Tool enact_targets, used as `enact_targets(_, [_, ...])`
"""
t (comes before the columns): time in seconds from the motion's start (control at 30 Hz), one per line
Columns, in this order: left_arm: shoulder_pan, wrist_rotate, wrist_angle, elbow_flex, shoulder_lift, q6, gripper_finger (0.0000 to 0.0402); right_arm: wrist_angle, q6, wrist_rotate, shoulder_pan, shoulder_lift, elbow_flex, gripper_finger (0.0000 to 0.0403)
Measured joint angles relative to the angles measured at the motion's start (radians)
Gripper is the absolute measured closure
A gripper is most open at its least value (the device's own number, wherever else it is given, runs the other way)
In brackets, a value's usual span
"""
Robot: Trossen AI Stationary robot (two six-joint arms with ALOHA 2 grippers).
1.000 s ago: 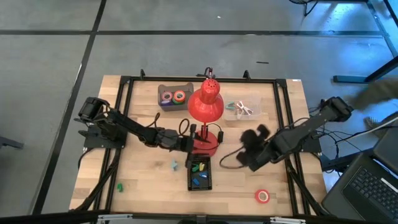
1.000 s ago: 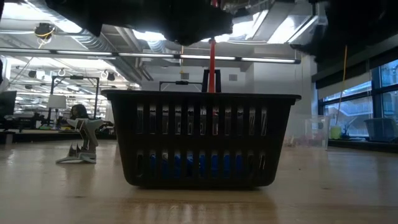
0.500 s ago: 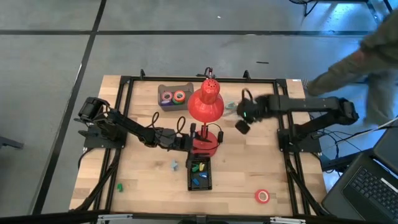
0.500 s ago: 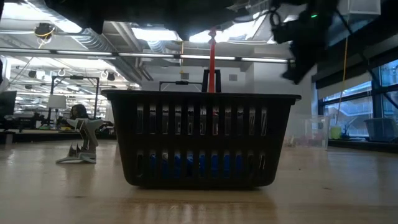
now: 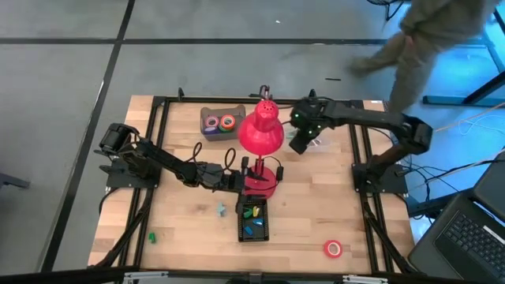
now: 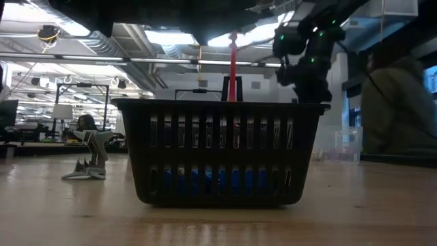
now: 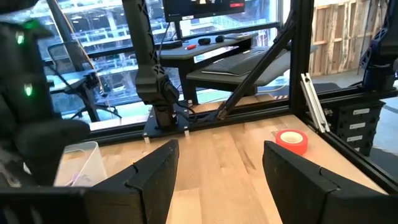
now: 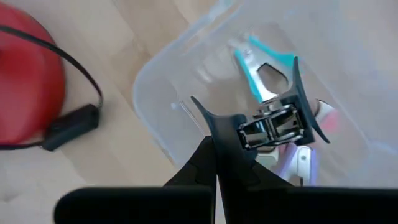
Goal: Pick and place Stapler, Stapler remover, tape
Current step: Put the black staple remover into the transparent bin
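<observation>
At the table's nine o'clock side, the left arm reaches in as far as the red lamp's (image 5: 260, 134) base. The left gripper (image 5: 235, 181) hovers there with its fingers spread and nothing between them, apparently waiting. Just toward six o'clock of it lies a pale staple remover (image 6: 91, 161), and beside that stands the black basket (image 5: 254, 220). Toward one o'clock, the right gripper (image 8: 214, 163) hangs over the clear container (image 8: 168, 124). Its fingers are pinched tight on one wing of a dark staple remover (image 8: 270, 126), probably so that the remover drops inside. Only the right wrist view shows that grip, along with a teal remover (image 8: 261, 65) in the container. From above, the arm hides the grip. A red tape roll (image 5: 333, 249) lies alone near five o'clock, and the left wrist view shows its hollow centre.
</observation>
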Motion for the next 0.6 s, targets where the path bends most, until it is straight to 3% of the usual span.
enact_targets(0.4, [0.000, 0.000, -0.008, 0.000, 0.000, 0.033, 0.0178, 0.085, -0.055, -0.010, 0.000, 0.147, 0.000, 0.0402])
enact_targets(0.6, [0.000, 0.000, -0.027, 0.000, 0.000, 0.033, 0.0178, 0.098, -0.031, -0.027, 0.000, 0.149, 0.000, 0.0361])
